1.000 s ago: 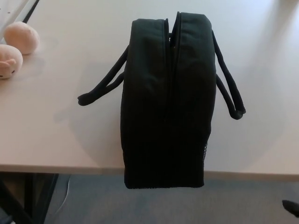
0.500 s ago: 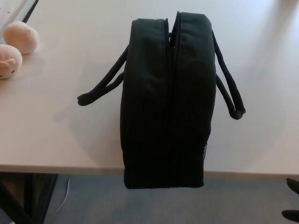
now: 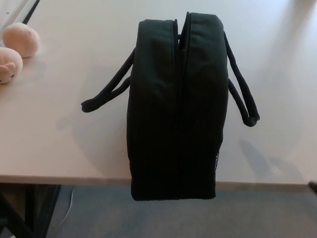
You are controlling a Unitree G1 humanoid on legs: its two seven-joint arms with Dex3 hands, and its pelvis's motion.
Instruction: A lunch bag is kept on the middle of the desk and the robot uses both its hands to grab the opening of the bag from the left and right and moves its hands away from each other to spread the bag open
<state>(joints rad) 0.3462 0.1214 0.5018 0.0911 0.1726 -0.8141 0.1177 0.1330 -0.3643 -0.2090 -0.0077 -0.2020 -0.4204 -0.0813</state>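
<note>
— What can you see of the robot's own body here?
— You get just a small black sliver of the right hand [image 3: 313,186] at the near right edge, too cropped to make out its shape.

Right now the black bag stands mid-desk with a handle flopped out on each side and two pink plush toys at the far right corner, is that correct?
Not quite: the plush toys sit at the far left of the desk, not the right, as the head view shows. The rest holds: the black bag stands mid-desk with one handle out to the left and the other handle to the right.
</note>
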